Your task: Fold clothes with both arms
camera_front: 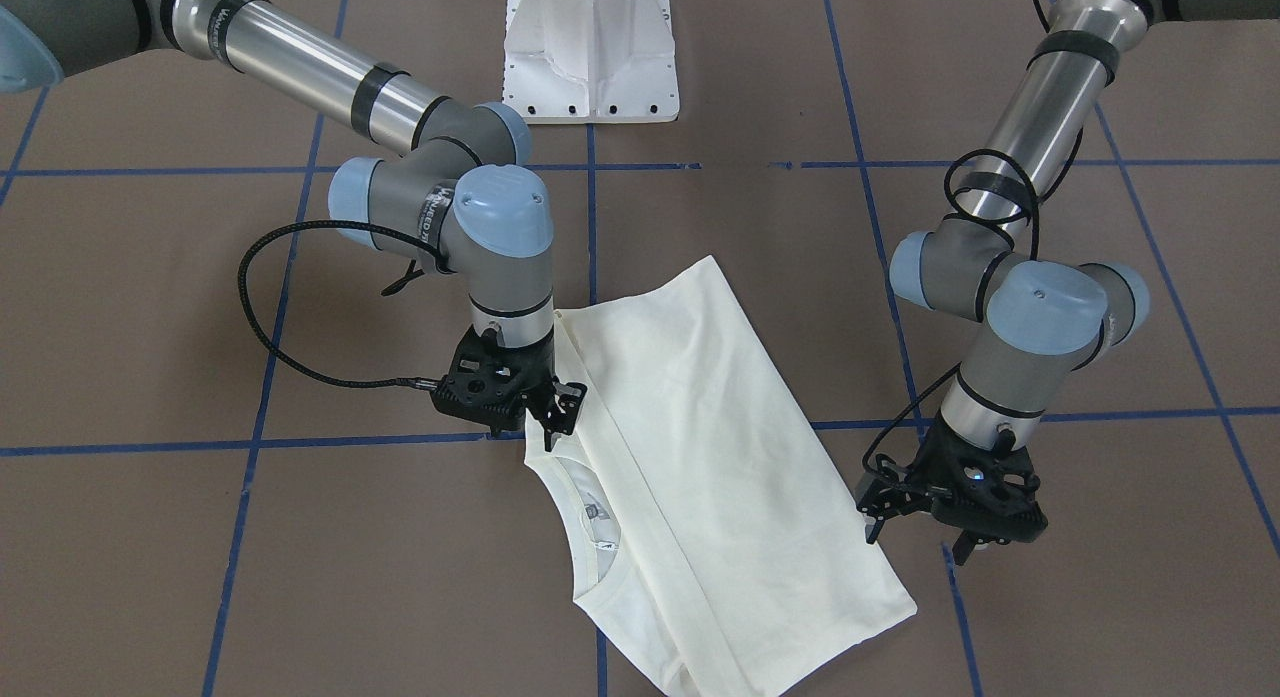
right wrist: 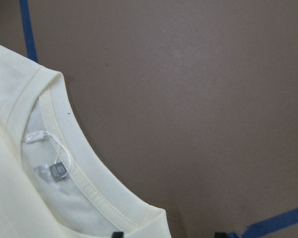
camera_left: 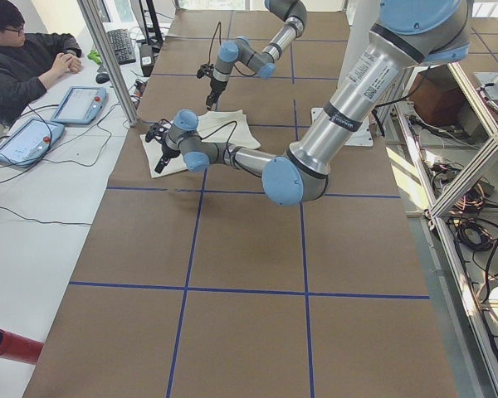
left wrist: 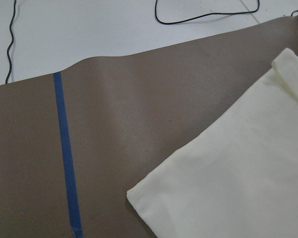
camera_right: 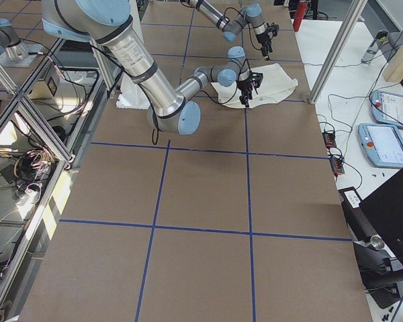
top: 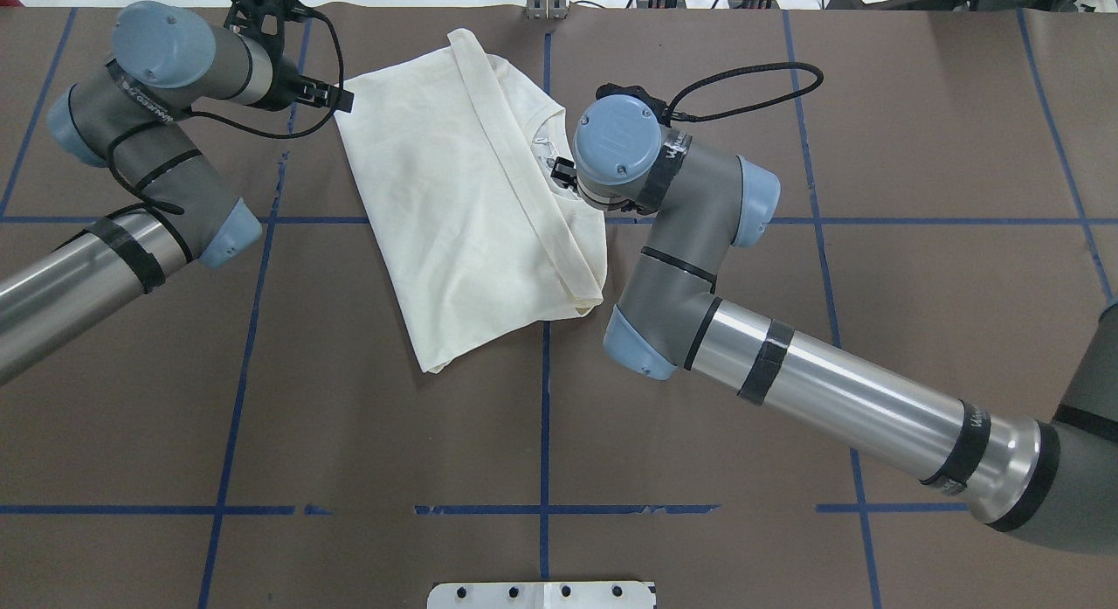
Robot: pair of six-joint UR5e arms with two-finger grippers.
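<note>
The cream shirt [camera_front: 700, 427] lies folded on the brown table, plain side up, with its print hidden. It also shows in the overhead view [top: 454, 207]. Its neck opening with a label [right wrist: 59, 171] faces my right gripper. My right gripper [camera_front: 562, 417] hovers open over the shirt's edge by the collar [right wrist: 84, 173]. One fingertip is over the collar, the other over bare table. My left gripper [camera_front: 915, 537] is open and empty. It hangs just off the shirt's opposite long edge near a corner [left wrist: 134, 193]. It also shows in the overhead view [top: 342, 98].
The white pedestal base [camera_front: 590, 47] stands at the robot's side of the table. Blue tape lines [top: 543, 399] grid the brown surface. The table's far edge [left wrist: 139, 52] lies close behind the shirt. An operator [camera_left: 17, 58] sits with tablets beyond that edge.
</note>
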